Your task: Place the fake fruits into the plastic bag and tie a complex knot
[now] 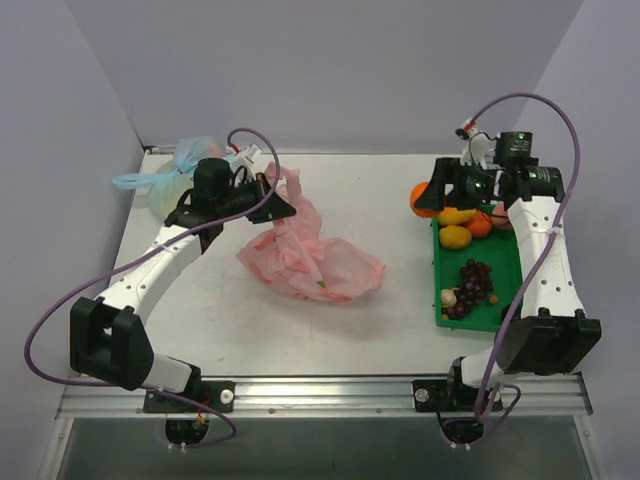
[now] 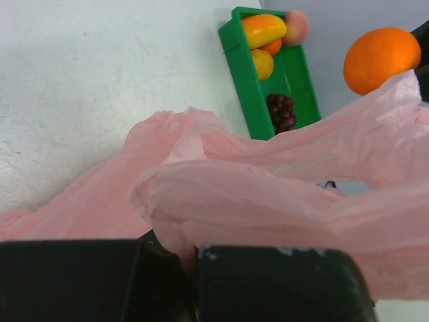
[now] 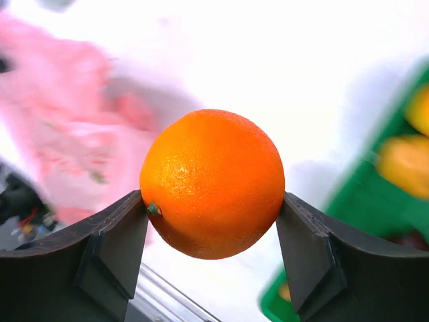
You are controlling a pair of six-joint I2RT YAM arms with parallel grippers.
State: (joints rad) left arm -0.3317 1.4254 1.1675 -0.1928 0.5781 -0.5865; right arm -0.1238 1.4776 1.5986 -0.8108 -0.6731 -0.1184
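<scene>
Right wrist: orange (image 3: 212, 182) wedged between both jaws (touching each).

a robot lab cell; bare lilac partition walls (image 1: 330, 70) box in a white table (image 1: 300, 330).

Closed in at the back by a plain matte lilac-grey wall panel (image 1: 330, 70), with a similar flat panel (image 1: 50, 150) on the left and one more panel (image 1: 610, 90) on the right, joined in straight corners. Below, a flat rectangular white tabletop (image 1: 400, 190), finely speckled and a little scuffed when seen close from the left wrist. Along the near edge, a ribbed silver aluminium rail (image 1: 330, 395); under it, a dim grey-green strip (image 1: 330, 450), too dark to tell more. Lit softly and evenly, with only faint blurred shadows on the tabletop.
</scene>
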